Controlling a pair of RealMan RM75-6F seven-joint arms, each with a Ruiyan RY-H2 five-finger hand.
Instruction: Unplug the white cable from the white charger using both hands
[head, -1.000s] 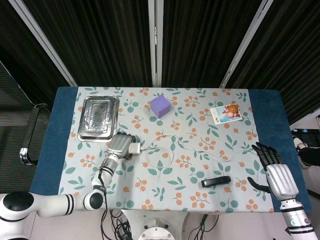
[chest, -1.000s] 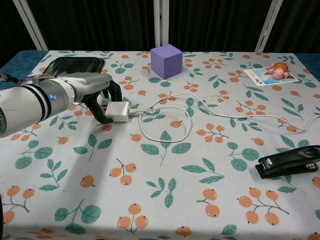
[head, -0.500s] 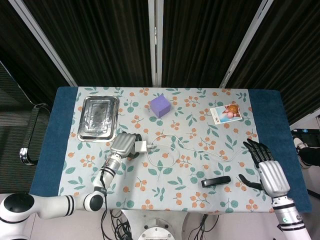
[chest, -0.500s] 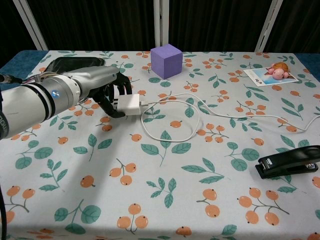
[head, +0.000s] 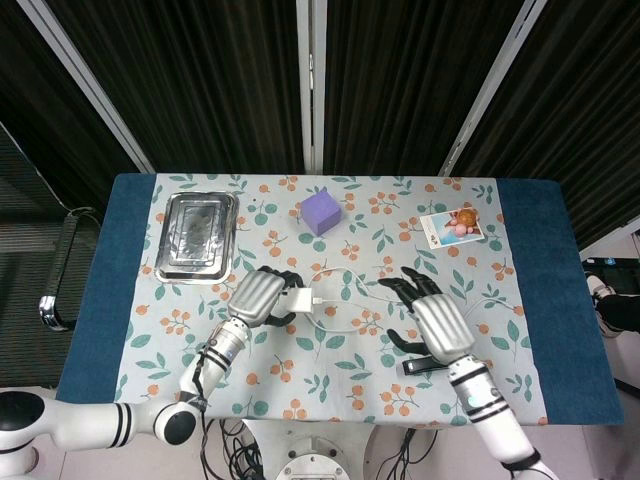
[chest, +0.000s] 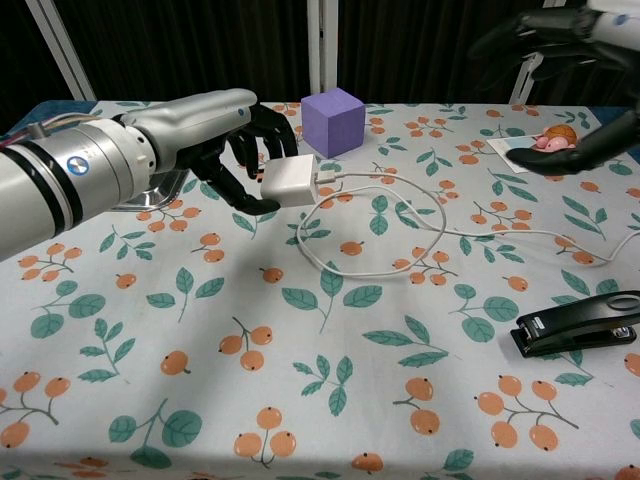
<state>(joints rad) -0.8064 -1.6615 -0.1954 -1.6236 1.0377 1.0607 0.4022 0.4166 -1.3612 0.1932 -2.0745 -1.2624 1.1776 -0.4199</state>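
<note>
White plastic marks the centre of the job: the charger (chest: 290, 181) is gripped in the fingers of the left hand (chest: 215, 140) and appears to be lifted off the flowered tablecloth (chest: 300, 380), with its plug face turned toward the robot's right. The white cable (chest: 400, 245) leaves that face, still seated as far as I can tell, then droops into a loop on the cloth and trails away toward the right edge of the table.

The right hand (head: 432, 315) hovers above the cloth with its fingers spread apart and nothing in them. In the head view it sits to the right of the charger, with the cable's loop lying between the two hands. So the connector lies to the left of the right hand's fingertips, near but not touching, and the cable's first stretch runs roughly along the line joining the hands. That favours a straight pull: I judge the right hand needs to close in leftward and pinch the cable just beside the charger, then draw away along that same line while the left hand holds firm.

A black stapler (chest: 575, 325) lies on the cloth beside the right hand, and a purple cube (chest: 333, 121) stands farther back.
</note>
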